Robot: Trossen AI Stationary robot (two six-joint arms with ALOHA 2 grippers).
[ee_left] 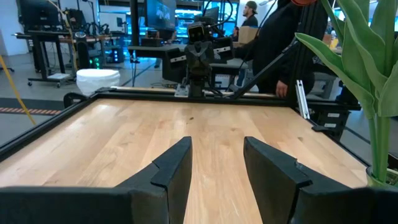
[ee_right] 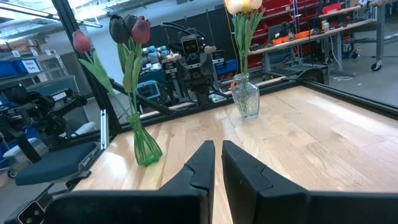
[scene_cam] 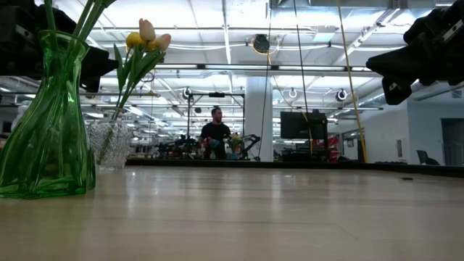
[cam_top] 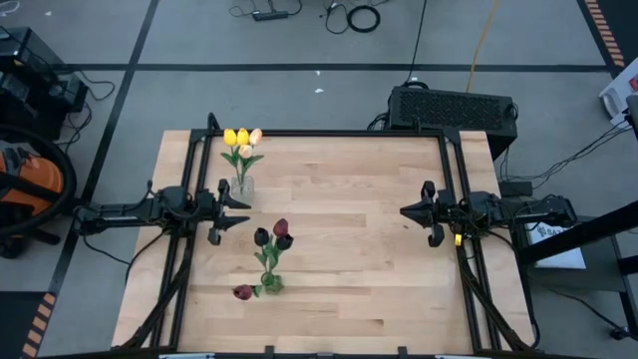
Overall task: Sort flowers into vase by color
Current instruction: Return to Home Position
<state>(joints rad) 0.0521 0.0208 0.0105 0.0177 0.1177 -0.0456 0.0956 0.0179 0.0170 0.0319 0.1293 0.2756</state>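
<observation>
Pale planked wood: worktop [cam_top: 349, 259], framed by black rails, one arm lying at each side.

Item 1. Clear vase [cam_top: 240, 185]. It stands upright on the left half of the worktop, on the side far from the low camera, just beside the left arm but apart from it. Contents: yellow and peach tulips [cam_top: 242, 138], stems in the vase, heads bunched close together above the rim.

Item 2. Green vase [cam_top: 271, 283]. It stands upright, left of centre, on the side near the low camera and well apart from the clear vase. Contents: dark red and black tulips [cam_top: 275, 235]. Most heads cluster above the vase. One stem leans well out to the side, so its head hangs low beside the vase.

Item 3. Left claw [cam_top: 242, 211]. It sits at the left side of the worktop and points toward the centre, near the clear vase. Its fingers [ee_left: 174, 168] stand moderately apart with bare wood showing between them. It holds nothing and touches nothing.

Item 4. Right claw [cam_top: 403, 210]. It sits at the right side and points toward the centre, facing the left one and well apart from both vases. Its fingers [ee_right: 200, 165] are drawn nearly together, leaving only a thin slit, with nothing between them. The low view shows it raised clear of the wood.

Item 5. Person [scene_cam: 215, 134], in dark clothing, in the room beyond the worktop.
</observation>
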